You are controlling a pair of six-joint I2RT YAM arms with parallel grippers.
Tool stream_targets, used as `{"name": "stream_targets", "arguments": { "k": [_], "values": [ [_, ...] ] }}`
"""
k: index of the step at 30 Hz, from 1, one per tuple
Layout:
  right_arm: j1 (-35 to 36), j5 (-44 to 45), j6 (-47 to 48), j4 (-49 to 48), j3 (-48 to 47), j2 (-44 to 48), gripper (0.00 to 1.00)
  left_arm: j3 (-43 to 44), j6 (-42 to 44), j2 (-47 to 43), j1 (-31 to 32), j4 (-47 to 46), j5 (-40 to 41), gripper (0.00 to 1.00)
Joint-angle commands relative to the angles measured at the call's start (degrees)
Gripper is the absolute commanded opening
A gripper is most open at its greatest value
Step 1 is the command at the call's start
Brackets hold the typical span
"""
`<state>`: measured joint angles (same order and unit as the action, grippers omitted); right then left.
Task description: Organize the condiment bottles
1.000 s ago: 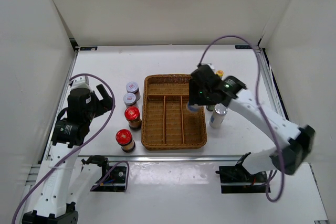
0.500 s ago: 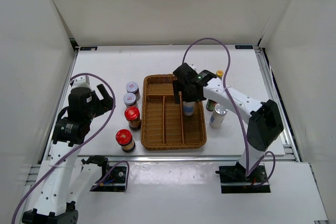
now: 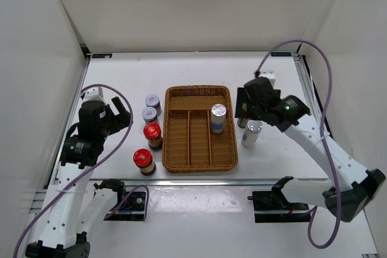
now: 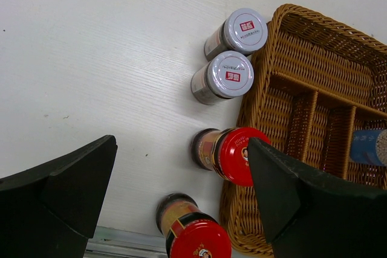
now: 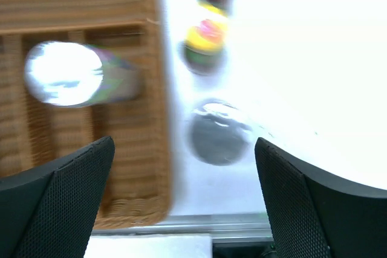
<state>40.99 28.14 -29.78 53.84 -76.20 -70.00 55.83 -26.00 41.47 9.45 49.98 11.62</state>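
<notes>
One silver-topped white-blue cylinder [image 3: 217,118] [image 5: 66,74] stands upright in the right compartment of the wicker tray [image 3: 181,164], free of any gripper. My right gripper [image 3: 245,110] [image 5: 184,143] is open and empty, hovering just right of the tray above a second silver-topped cylinder [image 3: 251,132] [image 5: 219,132] and one yellow-capped green bottle [image 5: 204,43], blurred in its wrist view. My left gripper [image 3: 121,116] [image 4: 181,149] is open, raised left of two grey-lilac-lidded jars [image 3: 150,107] [image 4: 228,75] and two red-lidded brown jars [image 3: 152,134] [image 4: 233,154].
The tray [image 4: 314,89] has three long compartments and one cross compartment at the back. The jars on the left stand close against its left wall. A metal rail [image 3: 193,182] runs along the table's near edge. White walls enclose the table.
My right gripper opened, left the silver-topped cylinder standing in the tray's right compartment and drew back to the right. The left arm has not moved.
</notes>
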Motion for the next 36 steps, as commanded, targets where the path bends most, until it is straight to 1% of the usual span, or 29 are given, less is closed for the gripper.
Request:
{"name": "stream_targets", "arguments": {
  "k": [1,4,7,11,12,13,15,16,18,19,21,22,24,25,27,28,29,30,32,36],
  "values": [
    [-4.51,-4.58,-1.68,1.01,9.02,2.75,1.0,-0.11,-0.37,-0.25,-0.22,0.03,1.04,1.0],
    [-6.36,-5.2,-2.39,0.48,13.34,3.82,1.0,-0.11,-0.37,0.27,-0.22,0.03,1.04,1.0],
    [-7.68,-7.39,-1.78,-1.01,14.59,3.29,1.0,-0.11,-0.37,0.27,-0.22,0.03,1.04,1.0],
    [-11.81,-10.64,-1.77,-2.6,16.43,0.3,1.0,-0.11,-0.37,0.27,-0.22,0.03,1.04,1.0],
    [-12.51,-11.96,-1.77,-3.21,17.13,-0.48,0.97,-0.11,-0.37,0.27,-0.22,0.03,1.04,1.0],
    [-13.56,-12.49,-1.77,-3.22,17.14,-0.49,0.97,-0.11,-0.37,0.27,-0.22,0.03,1.04,1.0],
    [-14.18,-12.5,-1.77,-3.75,17.84,-1.02,0.93,-0.11,-0.37,0.27,-0.22,0.03,1.04,1.0],
    [-14.19,-12.5,-1.77,-3.75,18.54,-1.02,0.86,-0.11,-0.37,0.27,-0.22,0.03,1.04,1.0],
    [-14.19,-11.44,-2.3,-4.27,19.24,-0.32,0.79,-0.11,-0.37,0.27,-0.22,0.03,1.04,1.0],
    [-14.19,-10.75,-2.3,-4.27,19.25,-0.32,0.72,-0.11,-0.37,0.27,-0.22,0.03,1.04,1.0],
    [-14.19,-10.74,-2.3,-4.27,19.25,1.96,0.62,-0.11,-0.37,0.27,-0.22,0.03,1.04,1.0],
    [-14.19,-10.74,-1.78,-3.49,19.25,2.84,0.5,-0.11,-0.37,0.8,-0.22,0.03,1.04,1.0],
    [-14.19,-10.74,-1.77,-1.74,17.68,6.0,0.37,-0.11,-0.37,0.8,-0.22,0.03,1.04,1.0],
    [-13.66,-9.96,-1.77,-1.12,17.06,7.23,0.25,-0.11,-0.37,0.8,-0.22,0.03,1.04,1.0],
    [-13.05,-9.25,-1.25,0.55,14.79,10.92,0.19,-0.11,-0.37,0.8,-0.22,0.03,1.04,1.0],
    [-12.26,-9.24,-1.25,1.08,13.9,13.2,0.13,-0.11,-0.37,0.8,-0.22,0.03,1.04,1.0],
    [-11.73,-9.24,-0.55,1.09,13.02,14.26,0.13,-0.11,-0.37,0.8,-0.22,0.03,1.04,1.0],
    [-10.42,-9.24,-0.02,1.61,12.05,15.23,0.1,-0.11,-0.37,0.8,-0.22,0.03,1.04,1.0],
    [-8.66,-9.94,1.22,1.61,9.51,17.51,0.08,-0.11,-0.37,0.8,-0.22,0.03,1.04,1.0],
    [-3.66,-13.54,1.74,0.48,7.57,18.76,0.08,-0.11,-0.37,0.8,-0.22,0.03,1.04,1.0]
  ]
}}
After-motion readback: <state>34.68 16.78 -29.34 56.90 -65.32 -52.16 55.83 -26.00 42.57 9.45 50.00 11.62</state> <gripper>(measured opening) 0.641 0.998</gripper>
